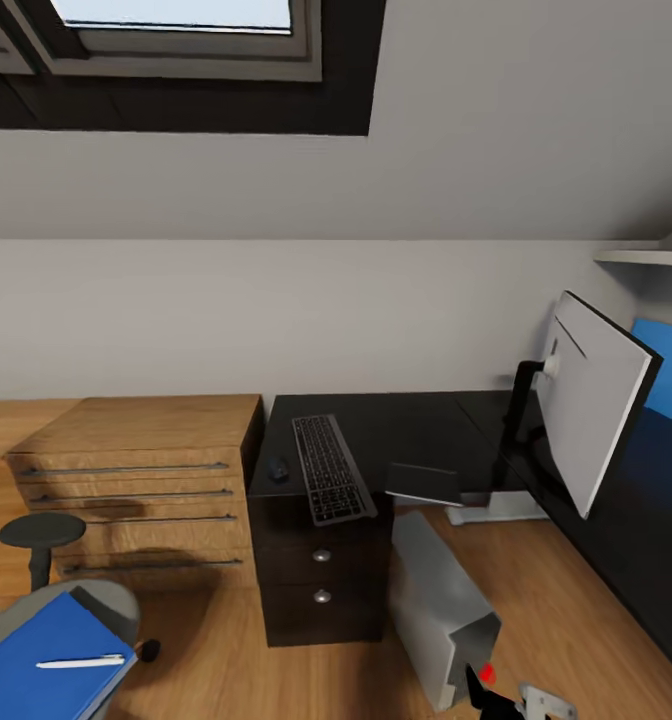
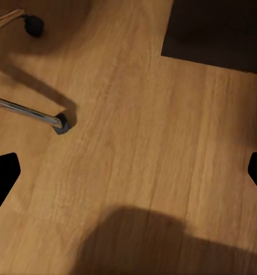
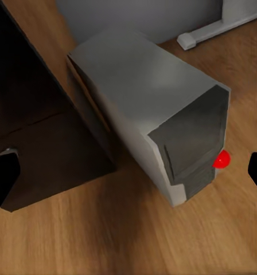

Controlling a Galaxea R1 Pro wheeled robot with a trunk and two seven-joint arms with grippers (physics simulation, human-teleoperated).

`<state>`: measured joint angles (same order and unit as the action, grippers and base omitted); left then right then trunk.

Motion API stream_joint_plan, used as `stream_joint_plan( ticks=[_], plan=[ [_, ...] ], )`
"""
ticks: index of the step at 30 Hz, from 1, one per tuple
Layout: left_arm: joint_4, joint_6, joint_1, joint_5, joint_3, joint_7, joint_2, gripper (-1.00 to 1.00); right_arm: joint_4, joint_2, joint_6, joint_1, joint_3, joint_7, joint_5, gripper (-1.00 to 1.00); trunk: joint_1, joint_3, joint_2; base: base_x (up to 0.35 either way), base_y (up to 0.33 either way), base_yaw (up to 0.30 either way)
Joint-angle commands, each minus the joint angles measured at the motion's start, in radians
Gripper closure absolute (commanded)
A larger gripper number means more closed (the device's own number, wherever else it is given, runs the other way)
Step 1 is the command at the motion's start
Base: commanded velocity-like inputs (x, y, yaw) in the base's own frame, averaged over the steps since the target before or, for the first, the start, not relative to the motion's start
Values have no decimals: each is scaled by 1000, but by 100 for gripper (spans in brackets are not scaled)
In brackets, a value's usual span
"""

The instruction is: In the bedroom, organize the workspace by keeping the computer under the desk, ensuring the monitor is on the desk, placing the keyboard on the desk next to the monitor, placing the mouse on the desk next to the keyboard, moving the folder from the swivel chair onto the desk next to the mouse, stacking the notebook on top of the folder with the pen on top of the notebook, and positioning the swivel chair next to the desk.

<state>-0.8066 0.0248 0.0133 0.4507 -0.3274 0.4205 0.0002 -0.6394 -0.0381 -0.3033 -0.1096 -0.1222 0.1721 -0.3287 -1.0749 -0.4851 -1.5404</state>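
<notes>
The glossy black desk (image 1: 416,425) carries the keyboard (image 1: 331,468), the small mouse (image 1: 278,467) to its left and a dark notebook (image 1: 423,483) at the front edge. The monitor (image 1: 591,400) stands on the desk's right wing, its pale back toward me. The grey computer (image 1: 441,600) (image 3: 151,109) stands on the floor beside the drawers, red light (image 3: 221,160) facing me. My right gripper (image 3: 128,175) (image 1: 521,700) hovers open just in front of it. The blue folder (image 1: 46,655) with the white pen (image 1: 79,661) lies on the swivel chair (image 1: 111,600). My left gripper (image 2: 128,172) is open above bare floor.
Low oak cabinets (image 1: 141,480) stand left of the dark drawer unit (image 1: 321,580) (image 3: 42,143). A chrome chair leg (image 2: 25,112) with a caster (image 2: 62,123) lies near my left gripper. A white desk foot (image 3: 220,26) sits behind the computer. A blue wall panel (image 1: 671,380) is at right.
</notes>
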Motion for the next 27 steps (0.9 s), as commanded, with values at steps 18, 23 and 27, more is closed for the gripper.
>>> stream_joint_plan(
  ticks=[18, 23, 27],
  plan=[
    [30, 2, 0, 5, -5, 15, -3, -100, 51, -2, -3, -1, 18, 7, 5, -100, -69, -59, -127, 0, 0, -63],
    [37, 3, 0, 6, -5, 15, -7, -100, 58, -1, -42, -1, 17, 6, 12, -100, -88, -75, -162, 0, 0, 0],
    [45, 2, 0, 6, -6, 15, -9, -100, 70, 0, -100, -1, 19, 7, 22, -100, -103, -88, -190, 0, 0, 0]
  ],
)
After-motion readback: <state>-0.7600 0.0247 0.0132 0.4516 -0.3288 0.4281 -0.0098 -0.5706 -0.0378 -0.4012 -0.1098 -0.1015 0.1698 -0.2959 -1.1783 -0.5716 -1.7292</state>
